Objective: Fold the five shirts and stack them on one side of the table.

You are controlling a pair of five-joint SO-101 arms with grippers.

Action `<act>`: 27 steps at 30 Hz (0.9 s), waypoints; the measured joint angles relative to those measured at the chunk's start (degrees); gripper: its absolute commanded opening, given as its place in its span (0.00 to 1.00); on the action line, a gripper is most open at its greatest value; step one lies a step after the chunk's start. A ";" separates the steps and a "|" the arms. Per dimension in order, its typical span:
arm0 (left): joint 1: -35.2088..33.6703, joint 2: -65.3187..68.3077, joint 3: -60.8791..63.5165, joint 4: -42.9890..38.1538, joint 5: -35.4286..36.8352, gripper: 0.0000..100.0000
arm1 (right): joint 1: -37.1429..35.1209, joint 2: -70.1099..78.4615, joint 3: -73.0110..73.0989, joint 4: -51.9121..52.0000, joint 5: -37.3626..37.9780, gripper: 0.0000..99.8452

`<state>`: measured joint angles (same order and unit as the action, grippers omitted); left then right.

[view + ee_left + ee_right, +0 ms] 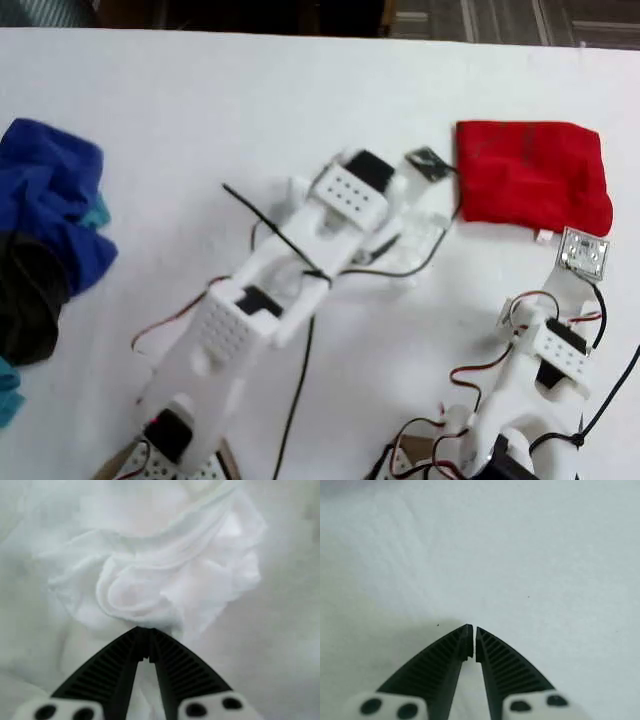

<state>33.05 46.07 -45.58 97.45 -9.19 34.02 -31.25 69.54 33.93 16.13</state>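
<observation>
**A:** What have the left fingers got?

**B:** The left gripper is clenched, its black tips pressed together on a fold of the white shirt. The cloth bunches into ridges right at the tips and spreads out from them on every side.

**A:** And the other one?

**B:** The right gripper has its tips closed with only a slit between them, and it is grasping nothing. Bare table lies under it.

**A:** Where does that put them on the surface?

**B:** From above, the left arm runs from the near edge to about the middle of the table. Its end is just beside the left side of the red shirt. Against the white surface there, the white shirt is hard to make out. The right arm rises from the near right corner, its end just on the near side of the red shirt.

**A:** And the other shirts?

**B:** The red shirt lies folded flat toward the right edge, in the far half. At the left edge there is a loose heap. The blue shirt is farthest, the black shirt is nearer, and a teal shirt is at the very edge.
</observation>
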 measured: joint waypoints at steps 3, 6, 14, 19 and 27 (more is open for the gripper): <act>1.32 -2.20 0.00 0.18 0.00 0.03 | 0.00 0.00 0.00 0.00 0.00 0.02; 2.29 -4.75 0.00 0.79 0.00 0.03 | 0.00 0.00 0.00 0.00 0.00 0.02; -5.71 -5.27 0.00 -3.16 -0.18 0.03 | 0.00 0.00 0.00 0.00 0.00 0.02; -11.16 0.26 0.00 -7.12 0.00 0.03 | 0.00 0.00 0.00 0.00 0.00 0.02; -10.20 3.08 0.00 -8.44 0.00 0.03 | 0.00 0.00 0.00 0.00 0.00 0.02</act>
<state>22.86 49.14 -45.58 89.01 -9.19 34.02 -31.25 69.54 33.93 16.13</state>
